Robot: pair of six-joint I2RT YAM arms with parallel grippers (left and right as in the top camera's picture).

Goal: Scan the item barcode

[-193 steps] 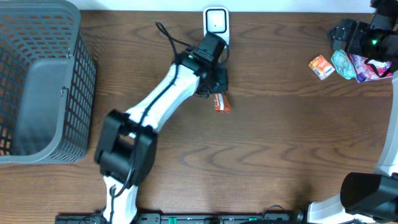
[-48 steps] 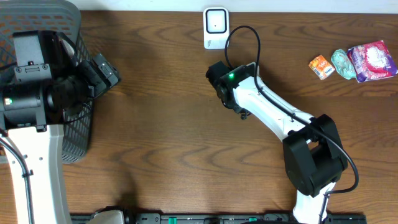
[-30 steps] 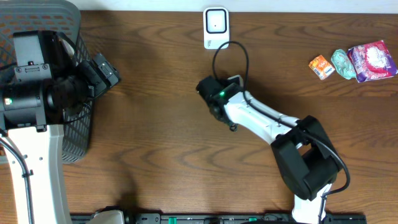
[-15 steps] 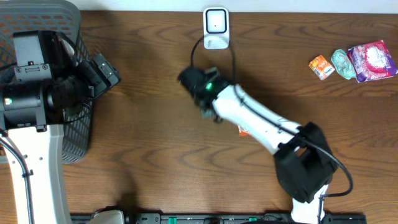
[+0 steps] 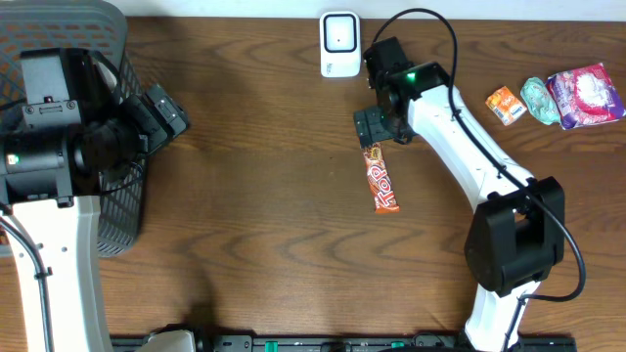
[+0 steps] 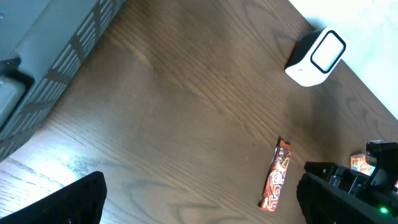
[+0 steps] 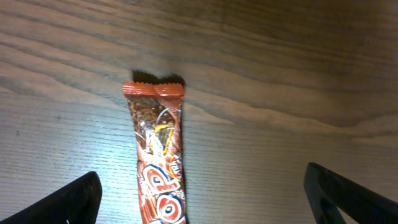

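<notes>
Orange-red wrapper marks the snack bar [image 7: 158,162], which lies flat on the wood surface [image 7: 280,93] right under the right claw [image 7: 202,186]. The jaws stand wide with nothing between them, and the bar sits off toward one finger rather than centred. A good pick-up, I judge, means centring over the bar and closing across its narrow width near one end, so the print stays uncovered. Just beyond the claw stands the white scanner [image 5: 339,41] — turn the barcode side toward its window. Far off, the left claw [image 5: 161,112] hangs wide open by the grey basket [image 5: 125,205].
</notes>
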